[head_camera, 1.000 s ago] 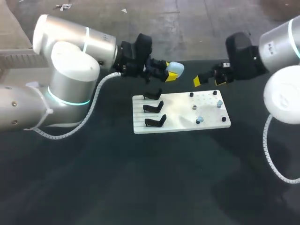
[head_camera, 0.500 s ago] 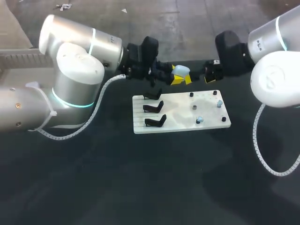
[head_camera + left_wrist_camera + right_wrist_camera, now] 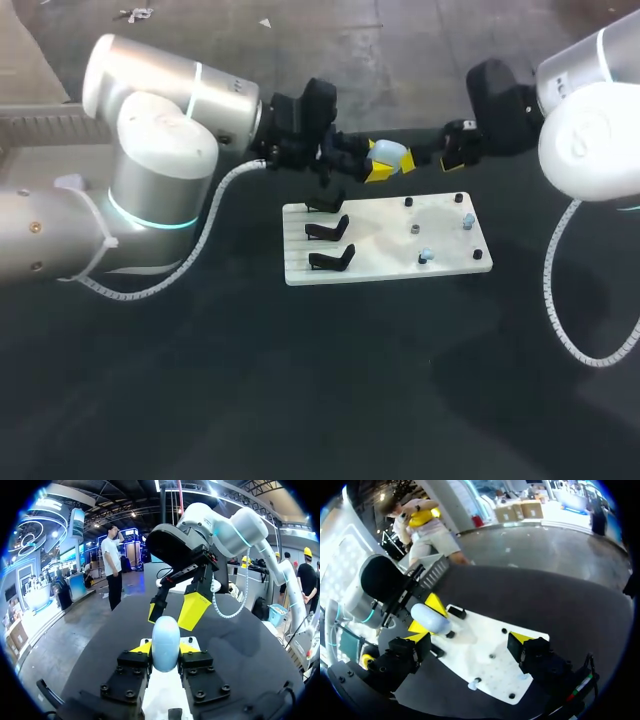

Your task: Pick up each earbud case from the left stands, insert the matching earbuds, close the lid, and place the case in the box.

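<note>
Left gripper [image 3: 165,649] clamps the pale-blue earbud case [image 3: 165,632] above the white board [image 3: 380,252]; the wide-open right gripper [image 3: 174,611] should square up before touching it.

Left tool [image 3: 380,162]: clamped on pale blue earbud case [image 3: 388,151], raised over far side of dark desk [image 3: 300,380]. Right tool [image 3: 427,160]: fingers spread, one yellow tip just beside case. Nearer than both: white board [image 3: 385,268] flat on desk. Three black stands [image 3: 328,231] in column along board's left side. Small pale blue pieces [image 3: 426,256] among dark pegs [image 3: 408,202] on right side.
</note>
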`<state>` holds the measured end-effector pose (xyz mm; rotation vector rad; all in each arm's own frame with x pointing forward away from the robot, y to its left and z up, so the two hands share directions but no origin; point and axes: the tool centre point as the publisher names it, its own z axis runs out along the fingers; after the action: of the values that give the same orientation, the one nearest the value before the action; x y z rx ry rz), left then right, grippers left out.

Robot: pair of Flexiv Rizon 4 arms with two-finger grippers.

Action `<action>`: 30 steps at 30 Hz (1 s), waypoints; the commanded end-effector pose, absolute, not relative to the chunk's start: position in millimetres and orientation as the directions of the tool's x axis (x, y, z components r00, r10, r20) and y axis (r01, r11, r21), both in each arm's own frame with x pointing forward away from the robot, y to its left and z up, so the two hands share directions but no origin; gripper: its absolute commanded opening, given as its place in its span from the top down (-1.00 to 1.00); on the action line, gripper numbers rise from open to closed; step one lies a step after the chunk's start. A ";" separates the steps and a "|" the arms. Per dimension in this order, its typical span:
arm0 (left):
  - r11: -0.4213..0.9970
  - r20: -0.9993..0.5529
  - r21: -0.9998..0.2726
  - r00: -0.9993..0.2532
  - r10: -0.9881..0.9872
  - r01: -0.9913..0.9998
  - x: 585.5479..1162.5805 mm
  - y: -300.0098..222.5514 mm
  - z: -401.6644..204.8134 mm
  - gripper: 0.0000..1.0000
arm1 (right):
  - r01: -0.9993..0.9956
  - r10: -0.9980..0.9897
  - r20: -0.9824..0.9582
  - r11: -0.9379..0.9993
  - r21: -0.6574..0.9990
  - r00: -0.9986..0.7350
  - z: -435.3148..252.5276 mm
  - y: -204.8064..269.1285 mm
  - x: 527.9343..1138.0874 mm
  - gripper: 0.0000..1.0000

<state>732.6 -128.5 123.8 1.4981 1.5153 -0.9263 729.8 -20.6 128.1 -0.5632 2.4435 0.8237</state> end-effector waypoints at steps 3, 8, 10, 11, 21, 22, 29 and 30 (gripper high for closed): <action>0.023 -0.914 0.030 0.018 0.406 0.999 727.6 -125.7 124.0 1.00 | -0.526 -0.224 -0.577 0.733 0.431 -0.785 133.2 -24.1 736.3 -1.00; 0.036 -0.933 0.009 -0.005 0.359 0.999 726.9 -123.8 121.9 1.00 | -0.530 -0.229 -0.587 0.741 0.412 -0.777 138.8 -26.1 735.7 -1.00; 0.065 -0.957 -0.009 -0.027 0.288 0.998 729.4 -117.7 122.4 1.00 | -0.531 -0.248 -0.582 0.755 0.385 -0.774 140.2 -28.2 732.4 -1.00; 0.070 -0.971 -0.026 -0.042 0.237 0.997 730.5 -114.0 123.9 1.00 | -0.527 -0.257 -0.578 0.767 0.365 -0.775 140.3 -29.8 730.4 -1.00; 0.099 -0.998 -0.044 -0.048 0.037 0.994 733.0 -90.0 142.0 1.00 | -0.458 -0.275 -0.517 0.848 0.267 -0.811 122.5 -67.9 713.8 -1.00; 0.084 -0.998 -0.051 -0.052 0.017 0.995 732.2 -88.1 144.4 1.00 | -0.451 -0.276 -0.509 0.854 0.259 -0.815 121.0 -70.6 711.1 -1.00; 0.046 -0.999 -0.051 -0.051 -0.002 0.998 732.0 -82.4 151.4 1.00 | -0.377 -0.281 -0.430 0.913 0.155 -0.858 111.5 -91.9 696.6 -1.00; 0.043 -0.999 -0.052 -0.052 -0.006 0.998 734.1 -80.7 151.7 1.00 | -0.366 -0.281 -0.416 0.920 0.141 -0.865 110.4 -93.7 695.5 -1.00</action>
<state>730.7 -84.6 152.9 1.1496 1.2758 -1.2080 702.1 -91.2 104.6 -0.5216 2.6622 0.4984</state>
